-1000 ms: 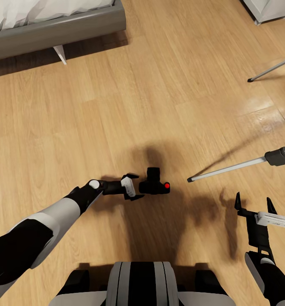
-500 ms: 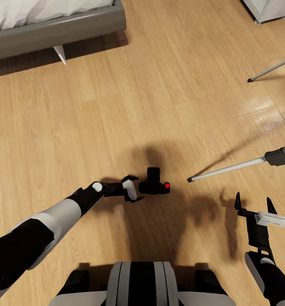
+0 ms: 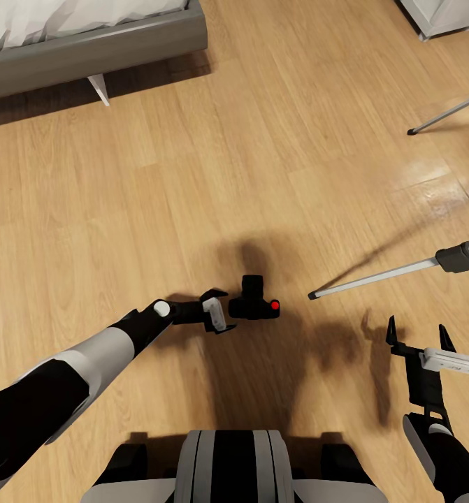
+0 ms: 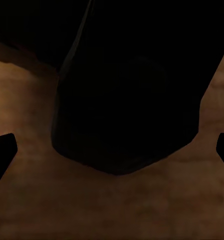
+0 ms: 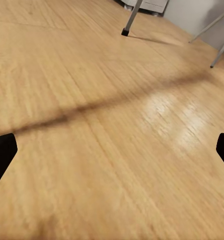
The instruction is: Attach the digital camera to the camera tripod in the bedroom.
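The digital camera (image 3: pixel 251 304) stands on the wood floor, black, with its red button (image 3: pixel 275 305) on top. My left gripper (image 3: pixel 221 310) is low at the camera's left side, open, its fingertips about level with the camera's left edge. In the left wrist view the camera's dark body (image 4: pixel 127 95) looms close ahead between the spread fingertips (image 4: pixel 1 150) of the left gripper (image 4: pixel 112 155). My right gripper (image 3: pixel 417 334) hangs open and empty at the lower right. A silver leg of the camera tripod (image 3: pixel 374 278) with a black joint (image 3: pixel 458 257) slants across the floor on the right.
Another tripod leg (image 3: pixel 444 115) ends further back on the right; tripod legs (image 5: pixel 132 17) also rise beyond my right gripper (image 5: pixel 112 155). The grey-framed bed (image 3: pixel 94 49) is at the back left. White furniture (image 3: pixel 444 17) stands at the back right. My base (image 3: pixel 231 464) is below.
My left arm has edged a little to the right, bringing its open gripper closer to the camera. The camera and the right arm have not moved.
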